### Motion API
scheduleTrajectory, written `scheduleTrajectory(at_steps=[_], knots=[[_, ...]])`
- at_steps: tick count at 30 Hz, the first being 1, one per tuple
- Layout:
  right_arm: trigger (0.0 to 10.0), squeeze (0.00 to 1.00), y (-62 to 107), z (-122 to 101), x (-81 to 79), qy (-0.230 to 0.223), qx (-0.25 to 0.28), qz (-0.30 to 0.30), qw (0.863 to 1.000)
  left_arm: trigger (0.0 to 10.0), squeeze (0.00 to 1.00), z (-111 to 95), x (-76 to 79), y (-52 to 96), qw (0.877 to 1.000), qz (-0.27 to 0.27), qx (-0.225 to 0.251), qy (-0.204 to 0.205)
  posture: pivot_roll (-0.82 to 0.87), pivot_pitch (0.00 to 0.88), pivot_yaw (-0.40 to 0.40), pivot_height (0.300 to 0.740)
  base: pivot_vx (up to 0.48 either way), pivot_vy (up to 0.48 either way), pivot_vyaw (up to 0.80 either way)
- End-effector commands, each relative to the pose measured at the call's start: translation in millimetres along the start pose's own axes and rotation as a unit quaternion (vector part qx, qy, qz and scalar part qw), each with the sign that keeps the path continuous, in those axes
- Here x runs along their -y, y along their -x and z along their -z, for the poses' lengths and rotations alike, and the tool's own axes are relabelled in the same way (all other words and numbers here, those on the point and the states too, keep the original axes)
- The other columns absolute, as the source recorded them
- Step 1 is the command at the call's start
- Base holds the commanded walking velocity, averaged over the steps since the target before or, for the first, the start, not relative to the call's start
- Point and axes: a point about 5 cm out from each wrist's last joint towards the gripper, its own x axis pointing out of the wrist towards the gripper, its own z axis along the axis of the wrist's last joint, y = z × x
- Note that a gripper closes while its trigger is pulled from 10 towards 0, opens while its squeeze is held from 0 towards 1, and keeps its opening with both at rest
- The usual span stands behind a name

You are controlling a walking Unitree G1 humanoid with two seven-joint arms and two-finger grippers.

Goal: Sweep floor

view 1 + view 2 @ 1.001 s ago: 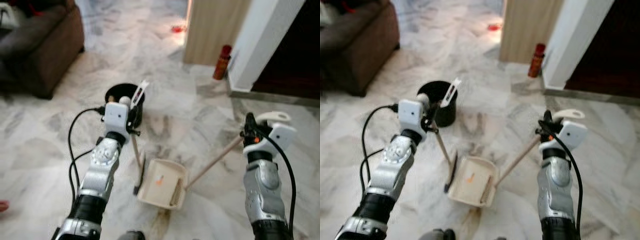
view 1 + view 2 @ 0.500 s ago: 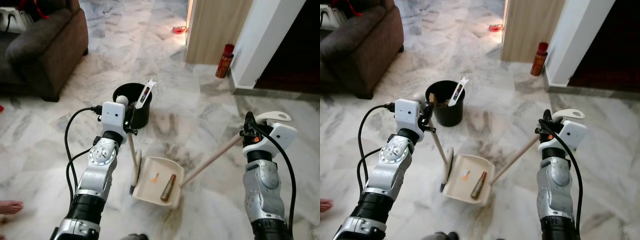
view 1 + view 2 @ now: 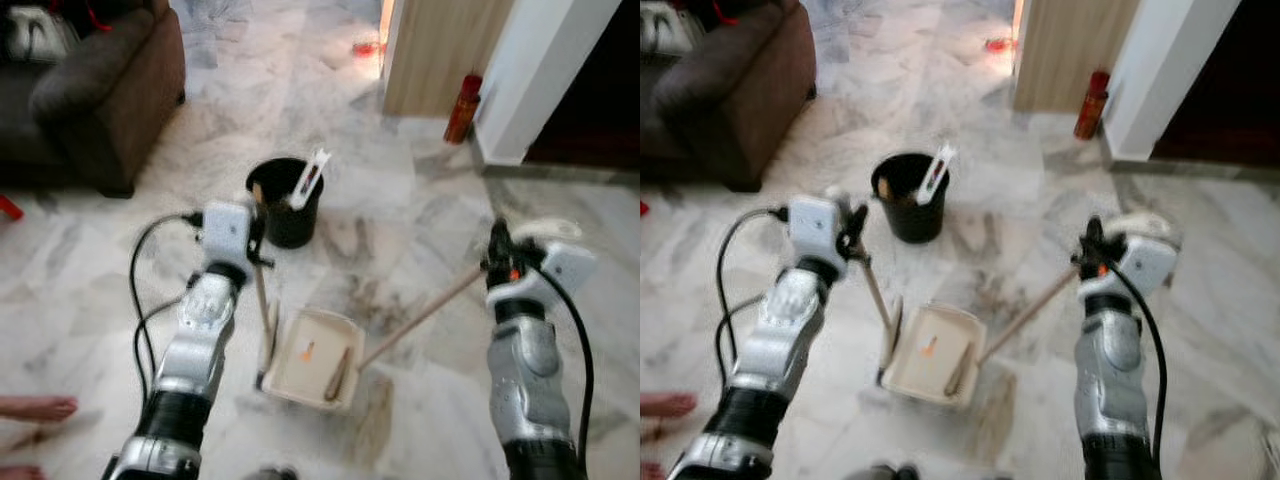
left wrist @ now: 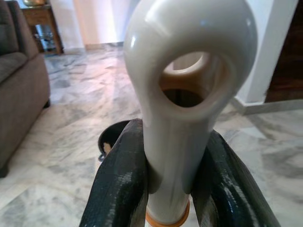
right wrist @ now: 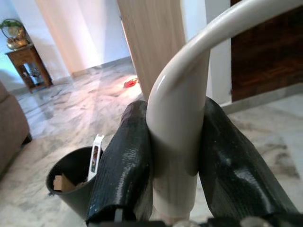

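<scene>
Your left pincer (image 4: 165,189) stays clamped on the broom (image 3: 262,310) handle, and your right pincer (image 5: 173,175) stays clamped on the dustpan (image 3: 312,358) handle. The dustpan lies on the marble floor (image 3: 90,300) between your arms, with a brown stick (image 3: 338,372) and an orange scrap (image 3: 306,351) inside, as half a second ago. The view has tipped and blurred since then. Beyond stands a black bin (image 3: 287,200); a sofa (image 3: 90,90) lies far left, a red bottle (image 3: 461,107) by the wall, and a person's foot (image 3: 35,407) at the left edge.
</scene>
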Motion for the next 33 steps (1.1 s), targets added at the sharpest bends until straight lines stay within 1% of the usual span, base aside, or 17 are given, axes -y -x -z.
scheduleTrajectory(at_steps=[1, 27, 33], knots=[[10.0, 0.0, -3.4, -8.4, -6.8, -0.008, 0.02, -0.007, 1.0, 10.0, 0.0, -7.9, -5.6, -0.5, 1.0, -0.005, 0.019, -0.001, 0.08, 0.143, -0.041, 0.74, 0.0, 0.296, 0.0], [10.0, 0.0, -3.5, -7.7, -7.7, -0.009, 0.02, -0.009, 1.0, 10.0, 0.0, -9.3, -5.5, -1.1, 1.0, -0.003, 0.021, -0.004, 0.08, 0.13, -0.036, 0.74, 0.0, 0.296, 0.0], [10.0, 0.0, -3.1, -7.3, -8.0, -0.01, 0.02, -0.01, 1.0, 10.0, 0.0, -9.1, -5.9, -0.3, 1.0, -0.002, 0.022, -0.009, 0.09, 0.123, -0.033, 0.74, 0.0, 0.0, 0.0]])
